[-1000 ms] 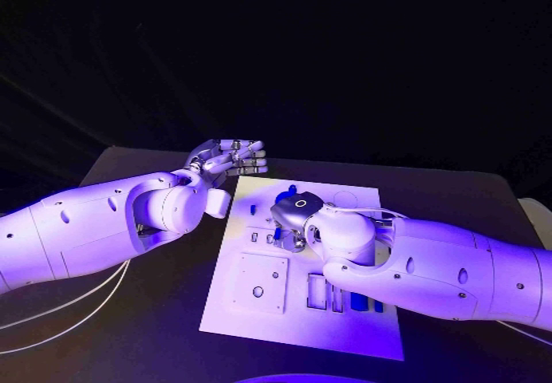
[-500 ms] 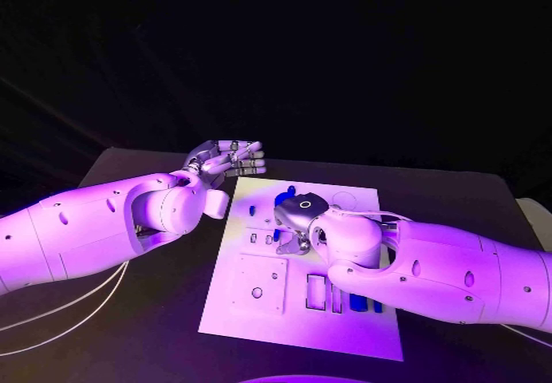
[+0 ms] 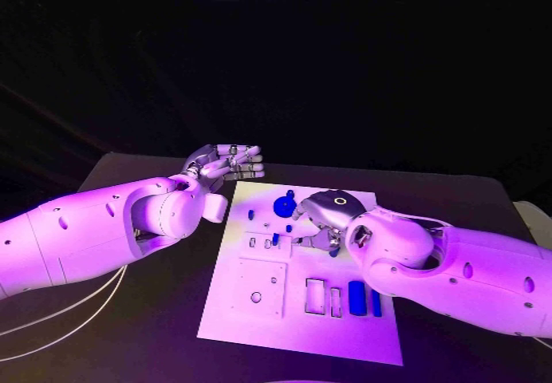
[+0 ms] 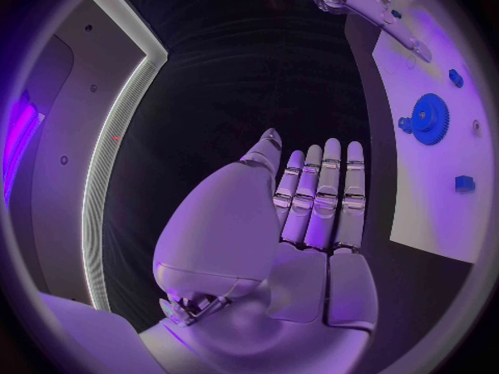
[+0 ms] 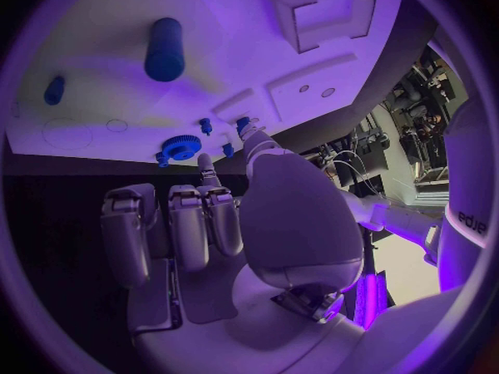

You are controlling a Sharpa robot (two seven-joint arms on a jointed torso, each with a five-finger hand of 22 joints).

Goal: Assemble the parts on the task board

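The white task board [image 3: 288,327] lies mid-table. My right hand [image 3: 320,229] hovers low over its middle, most fingers curled in. Its thumb tip [image 5: 253,138] and one fingertip flank a small blue part [image 5: 228,150]; whether they pinch it is unclear. A blue gear [image 3: 284,206] and small blue pegs [image 3: 274,238] lie just beside that hand. A long blue cylinder [image 3: 356,297] and a thin blue bar [image 3: 376,303] rest in slots near the front. My left hand [image 3: 230,162] is raised off the board's far left corner, fingers straight and together [image 4: 317,191], holding nothing.
A raised white block with a hole [image 3: 260,283] and two open slots [image 3: 315,295] occupy the board's front half. The black table [image 3: 150,319] surrounds the board. My left forearm [image 3: 80,235] lies along the board's left side.
My right hand has shifted to the right across the board, uncovering the blue gear and small pegs. The left hand has barely moved.
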